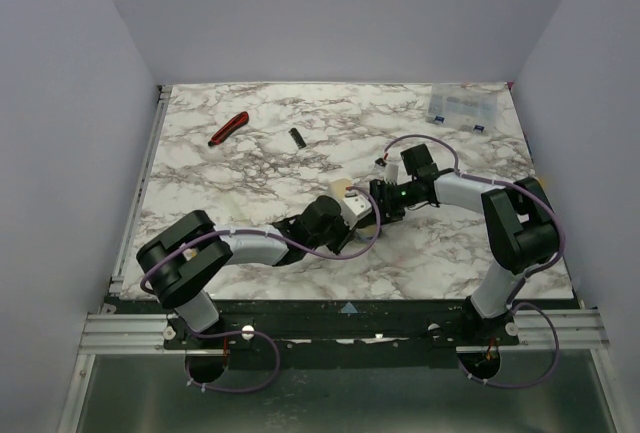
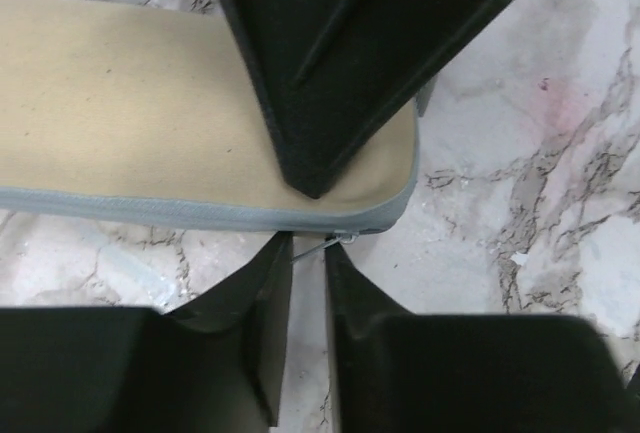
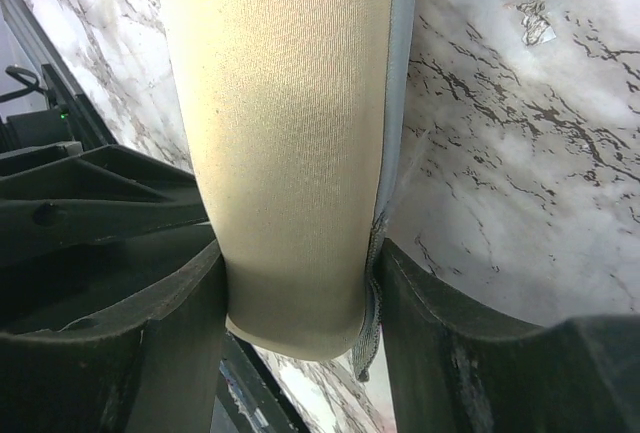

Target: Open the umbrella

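Near the middle of the worktop, a tan pouch with a grey zipped edge is laid flat; its contents are hidden. The left gripper is held narrow, with the zip pull at its tips. The pouch is clamped by the right gripper. Farther off, a red cutter is seen, and at the far right corner a clear box, its contents too small to tell.
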Motion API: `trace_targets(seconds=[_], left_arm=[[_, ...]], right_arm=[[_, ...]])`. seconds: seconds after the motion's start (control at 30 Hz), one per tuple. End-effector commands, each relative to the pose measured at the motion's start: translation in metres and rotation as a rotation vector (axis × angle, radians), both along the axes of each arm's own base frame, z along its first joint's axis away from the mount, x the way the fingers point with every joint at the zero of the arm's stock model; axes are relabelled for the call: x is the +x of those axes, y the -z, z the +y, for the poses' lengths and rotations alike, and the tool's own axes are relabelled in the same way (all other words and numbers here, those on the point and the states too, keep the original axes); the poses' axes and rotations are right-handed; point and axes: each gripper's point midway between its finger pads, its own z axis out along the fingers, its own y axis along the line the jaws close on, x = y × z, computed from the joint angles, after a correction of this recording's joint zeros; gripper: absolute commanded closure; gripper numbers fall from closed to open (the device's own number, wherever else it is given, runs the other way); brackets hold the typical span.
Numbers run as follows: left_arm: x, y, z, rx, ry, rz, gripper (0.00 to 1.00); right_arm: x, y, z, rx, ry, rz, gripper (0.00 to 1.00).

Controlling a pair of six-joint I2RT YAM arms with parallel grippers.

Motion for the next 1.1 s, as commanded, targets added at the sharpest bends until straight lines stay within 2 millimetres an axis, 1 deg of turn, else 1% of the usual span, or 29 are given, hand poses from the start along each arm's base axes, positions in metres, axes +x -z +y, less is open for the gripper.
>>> trace_targets(seconds=[0.0, 0.03, 0.07, 0.23, 0.4, 0.73, 0.9, 1.07], left_arm=[[0.008, -0.010, -0.010, -0.030, -0.015, -0.029, 0.91], [0.008, -0.010, -0.010, -0.030, -0.012, -0.029, 0.99], [0.007, -0.011, -0.010, -0.030, -0.008, -0.029, 1.00], [0.005, -0.012, -0.007, -0.030, 0.003, -0.026, 1.00], [0.010, -0.015, 0.002, -0.042, -0.018, -0.019, 1.00], [0.049, -0.015, 0.028, -0.015, -0.112, 0.009, 1.00], [0.064, -0.014, 0.040, 0.002, -0.147, 0.024, 1.00], [0.079, -0.014, 0.053, 0.010, -0.197, 0.032, 1.00]], right_arm=[[-0.014, 0.028, -0.015, -0.114, 0.031, 0.049, 0.71], [-0.013, 0.029, -0.016, -0.117, 0.033, 0.046, 0.72], [-0.013, 0.029, -0.016, -0.119, 0.033, 0.044, 0.72], [-0.013, 0.032, -0.018, -0.131, 0.033, 0.041, 0.74], [-0.015, 0.034, -0.022, -0.149, 0.028, 0.028, 0.79], [-0.020, 0.037, -0.026, -0.162, 0.009, 0.021, 0.85], [-0.021, 0.038, -0.028, -0.177, -0.003, 0.022, 0.88], [-0.017, 0.034, -0.027, -0.180, -0.015, 0.009, 0.90]])
